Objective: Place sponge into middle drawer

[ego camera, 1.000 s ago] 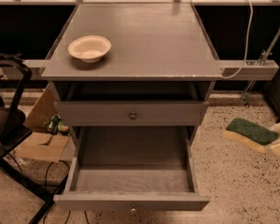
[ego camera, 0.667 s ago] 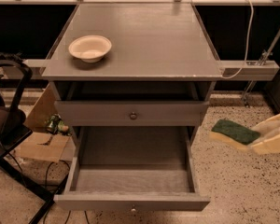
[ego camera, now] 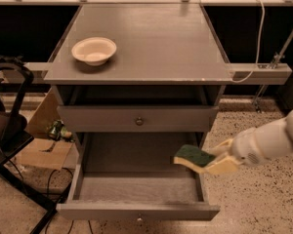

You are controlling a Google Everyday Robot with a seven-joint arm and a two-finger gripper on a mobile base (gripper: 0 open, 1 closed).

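Gripping: the gripper (ego camera: 208, 161) reached in from 3 o'clock of the view on a white arm (ego camera: 269, 143). Its jaws were clamped on the sponge, one cream jaw above and one below.
Sponge attitude: the sponge (ego camera: 192, 155) was held roughly flat, dark green face up with yellow foam showing beneath. Its free end pointed toward 9 o'clock.
Sponge position: it lay at about 4 o'clock from the centre of the view, overlapping the right side wall of the middle drawer toward its back. How high it hung over the drawer floor could not be told.
Middle drawer: the middle drawer (ego camera: 136, 189) was pulled out toward 6 o'clock, with its grey wood-grain floor visible.
Upper drawer: the upper drawer (ego camera: 102, 118) sat at 12 o'clock of the middle one. It was partly pulled out, with a round knob (ego camera: 139, 122) at mid-front.
Counter: the counter (ego camera: 161, 38) had a grey top. A cream bowl (ego camera: 94, 50) stood at its 9 o'clock, well apart from the gripper.
Surroundings: a cardboard box (ego camera: 41, 147) sat on the speckled floor (ego camera: 254, 204) at 9 o'clock of the cabinet. A white cable (ego camera: 257, 28) hung at 2 o'clock.
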